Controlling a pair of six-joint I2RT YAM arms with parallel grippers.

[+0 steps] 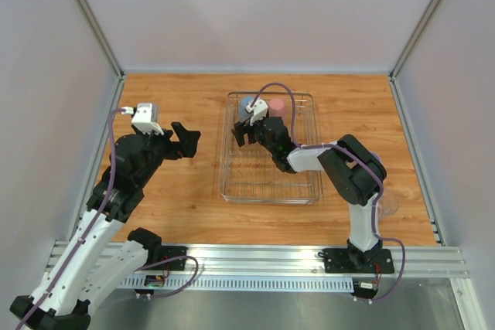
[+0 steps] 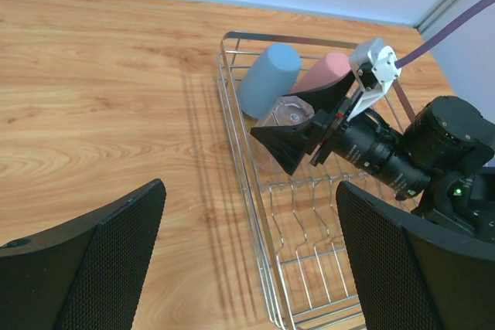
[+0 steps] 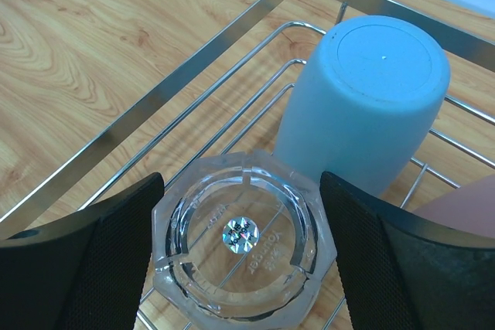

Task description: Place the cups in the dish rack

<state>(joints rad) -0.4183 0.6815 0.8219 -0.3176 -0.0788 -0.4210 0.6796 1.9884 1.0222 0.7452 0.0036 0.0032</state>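
right claw [image 3: 240, 182]: inside the dish rack near its far left corner, one finger on each side of the clear tumbler, close against its walls; I cannot tell whether they pinch it or stand just free
clear tumbler [image 3: 240, 245]: mouth down on the wires inside the dish rack, just in front of the blue cup
blue cup [image 3: 363, 98]: mouth down in the rack's far left corner
pink cup [image 2: 325, 73]: inside the rack, just right of the blue cup, partly hidden by the right arm
dish rack [image 3: 155, 92]: on the desk [image 1: 193, 214], between the two arms
left claw [image 1: 188, 141]: spread wide, empty, over the desk left of the rack
second clear tumbler [image 1: 389, 203]: faint, seemingly on the desk right of the rack
step in hand: setting the third cup down in the rack, I judge
next move: likely close the right claw on the clear tumbler in the rack again
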